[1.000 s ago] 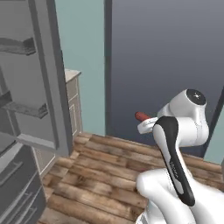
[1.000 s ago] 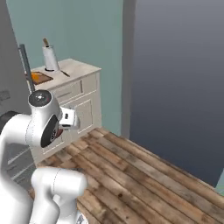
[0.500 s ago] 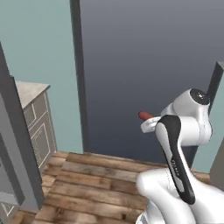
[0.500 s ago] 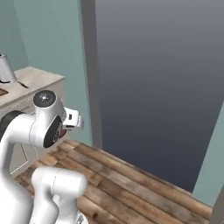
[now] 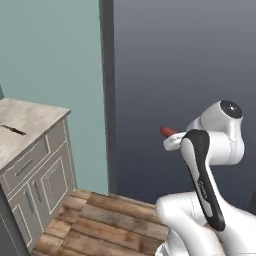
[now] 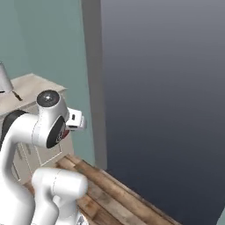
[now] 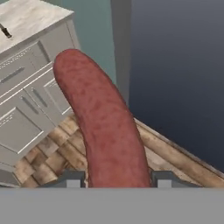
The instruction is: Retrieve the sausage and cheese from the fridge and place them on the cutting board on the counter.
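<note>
While the gripper point(image 7: 113, 177) clamps the sausage point(image 7: 103, 123) between its 2 fingers, carry step underway; counter point(image 5: 30, 116) lies left. Next: reach the cutting board, unseen here. Cheese is already there.

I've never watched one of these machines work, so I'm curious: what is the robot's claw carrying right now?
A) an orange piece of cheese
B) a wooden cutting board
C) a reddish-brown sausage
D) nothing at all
C: in the hand view the sausage sticks out lengthwise from between the two fingertips of the gripper, and its red end shows past the arm in the left base view.
</note>
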Tool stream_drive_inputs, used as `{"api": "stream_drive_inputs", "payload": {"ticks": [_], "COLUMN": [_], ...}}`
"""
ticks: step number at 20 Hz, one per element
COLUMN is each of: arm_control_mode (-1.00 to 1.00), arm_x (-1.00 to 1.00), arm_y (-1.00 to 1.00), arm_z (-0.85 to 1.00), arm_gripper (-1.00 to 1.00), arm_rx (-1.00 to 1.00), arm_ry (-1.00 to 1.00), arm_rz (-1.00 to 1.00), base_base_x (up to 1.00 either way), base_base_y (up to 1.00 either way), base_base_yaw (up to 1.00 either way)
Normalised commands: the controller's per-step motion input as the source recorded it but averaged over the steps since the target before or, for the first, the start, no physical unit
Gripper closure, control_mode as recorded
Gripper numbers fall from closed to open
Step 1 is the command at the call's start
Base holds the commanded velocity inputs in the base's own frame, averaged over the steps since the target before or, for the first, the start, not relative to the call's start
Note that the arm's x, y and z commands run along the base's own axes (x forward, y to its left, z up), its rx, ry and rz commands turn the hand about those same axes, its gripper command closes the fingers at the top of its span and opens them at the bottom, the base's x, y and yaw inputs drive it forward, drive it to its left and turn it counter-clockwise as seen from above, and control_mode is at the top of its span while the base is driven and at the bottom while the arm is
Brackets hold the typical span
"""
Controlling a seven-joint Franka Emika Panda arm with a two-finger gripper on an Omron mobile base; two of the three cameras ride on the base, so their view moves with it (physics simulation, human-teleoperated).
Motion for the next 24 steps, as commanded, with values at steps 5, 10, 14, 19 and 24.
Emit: {"api": "stream_drive_inputs", "payload": {"ticks": [5, 10, 14, 19, 24], "arm_control_mode": [1.00, 1.00, 1.00, 1.00, 1.00], "arm_x": [0.00, 0.00, 0.00, 0.00, 0.00], "arm_y": [0.00, 0.00, 0.00, 0.00, 0.00], "arm_z": [0.00, 0.00, 0.00, 0.00, 0.00], "arm_gripper": [1.00, 1.00, 1.00, 1.00, 1.00], "arm_rx": [0.00, 0.00, 0.00, 0.00, 0.00], "arm_ry": [0.00, 0.00, 0.00, 0.00, 0.00], "arm_rz": [0.00, 0.00, 0.00, 0.00, 0.00], "base_base_x": [0.97, 0.98, 0.91, 0.70, 0.01], "base_base_y": [0.01, 0.07, 0.09, 0.02, 0.00], "base_base_yaw": [0.53, 0.61, 0.66, 0.66, 0.63]}}
